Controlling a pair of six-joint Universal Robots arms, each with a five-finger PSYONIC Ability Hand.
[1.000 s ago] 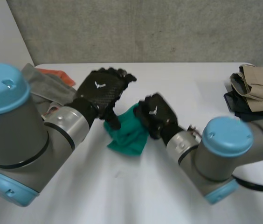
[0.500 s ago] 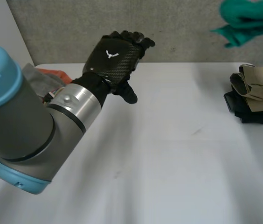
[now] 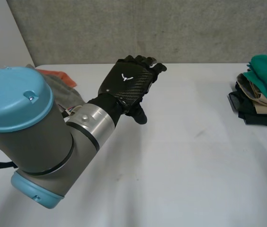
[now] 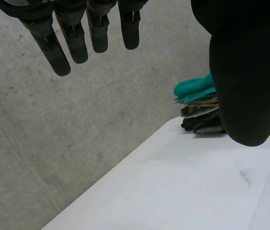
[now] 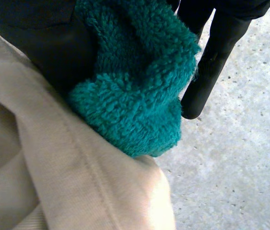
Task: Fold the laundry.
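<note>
Teal terry cloth [image 5: 130, 96] comes up closest in the right wrist view, bunched between the thumb and straight fingers of the right hand [image 5: 219, 52]. It's a pinch, though the palm is buried behind the loops. Right under it, touching, lies a beige twill garment [image 5: 53, 167], with grey concrete beyond.

From the head camera, the left arm [image 3: 29, 127] looms at 8 o'clock and blocks a good part of the white table [image 3: 181, 170]. Further in, near the centre, the left hand [image 3: 129, 87] hangs over the table. Its own wrist view shows the fingers straight and the thumb apart, so it's released and grasping nothing.

Out at 3 o'clock the teal cloth tops a stack on the beige garment, with dark folded clothes [image 3: 256, 118] beneath, cut off by the edge and hard to tell apart. At 10 o'clock a grey cloth [image 3: 60, 90] and an orange one [image 3: 53, 74] peek from behind the arm. A concrete wall [image 3: 147, 28] closes the back.
</note>
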